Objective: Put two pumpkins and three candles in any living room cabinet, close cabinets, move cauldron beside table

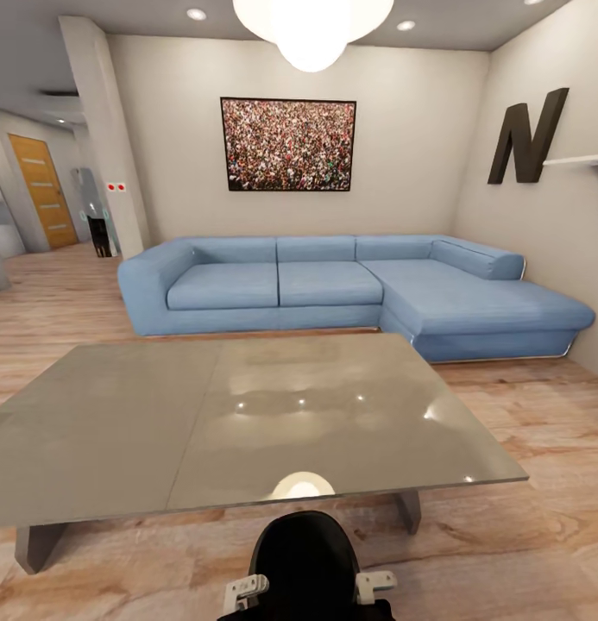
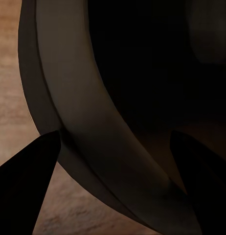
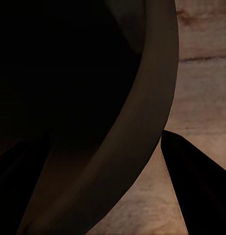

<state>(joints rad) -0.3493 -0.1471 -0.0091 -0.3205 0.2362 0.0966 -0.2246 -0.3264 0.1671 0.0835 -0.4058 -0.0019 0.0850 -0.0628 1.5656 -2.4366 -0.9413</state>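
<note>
A low grey table with a glossy bare top stands right in front of me in the living room. The pumpkins, candles, cabinet and cauldron are out of view. My left gripper is open, its two dark fingers spread over a dark curved shell and wood floor. My right gripper is open too, above a similar dark curved shell. Nothing sits between either pair of fingers.
A blue L-shaped sofa stands behind the table against the back wall, under a framed picture. Wood floor runs around the table. A passage with an orange door lies at the far left. My black trunk is at the near edge.
</note>
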